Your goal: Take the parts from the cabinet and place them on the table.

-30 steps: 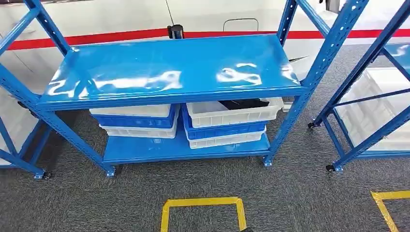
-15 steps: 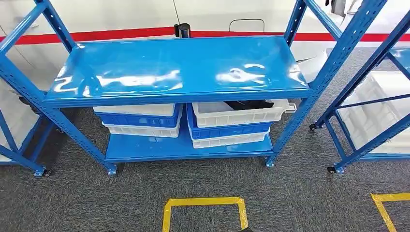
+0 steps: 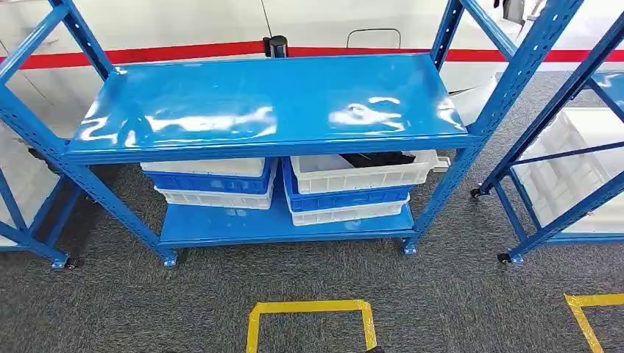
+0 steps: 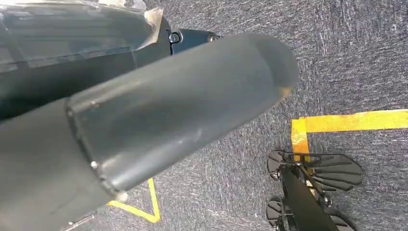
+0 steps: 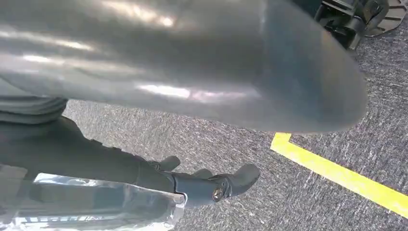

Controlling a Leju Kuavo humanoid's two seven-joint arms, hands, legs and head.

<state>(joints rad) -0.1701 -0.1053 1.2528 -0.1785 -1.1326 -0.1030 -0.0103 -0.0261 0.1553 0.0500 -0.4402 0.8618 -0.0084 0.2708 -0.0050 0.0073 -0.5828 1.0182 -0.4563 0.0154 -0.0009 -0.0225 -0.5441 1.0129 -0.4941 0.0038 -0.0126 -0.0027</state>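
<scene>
where the shelf (image 3: 272,103) overhangs, dark parts (image 3: 375,158) lie half-hidden.

My left hand (image 4: 159,120) hangs at my side above the floor, thumb thick across its wrist view; whether the fingers are apart or curled cannot be told. My right hand (image 5: 192,91) hangs likewise, its dark fingers (image 5: 226,185) extended and loosely apart, holding nothing.

The shelf (image 3: 272,103) hides most of the dark part (image 3: 377,158).
</scene>
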